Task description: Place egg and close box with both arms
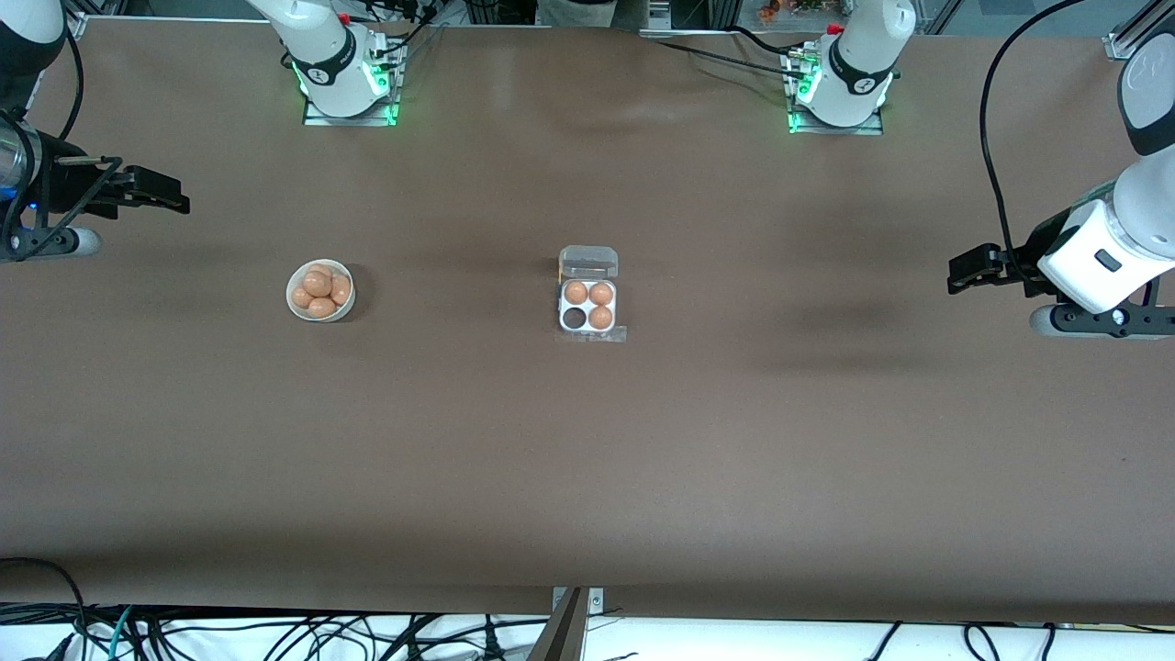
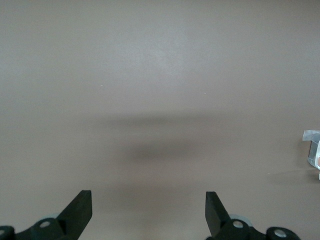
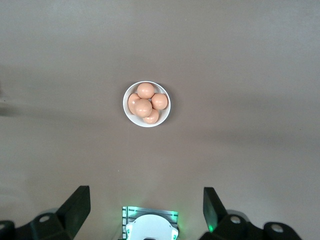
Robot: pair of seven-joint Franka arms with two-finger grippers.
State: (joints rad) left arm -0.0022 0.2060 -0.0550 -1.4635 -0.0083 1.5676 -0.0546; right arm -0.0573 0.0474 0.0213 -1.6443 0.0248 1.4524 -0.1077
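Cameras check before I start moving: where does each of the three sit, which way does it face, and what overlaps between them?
Front view: high, across the table, facing both bases; shows the bowl, the box, the left gripper and the right gripper.
Left wrist view: looks down past the open left gripper at bare table; the box's edge peeks in.
Right wrist view: looks down past the open right gripper at the bowl of eggs and an arm base.
Shared: front and right wrist views both show the bowl.

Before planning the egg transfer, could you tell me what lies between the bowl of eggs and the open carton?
Only bare table separates bowl from box, in the front view.
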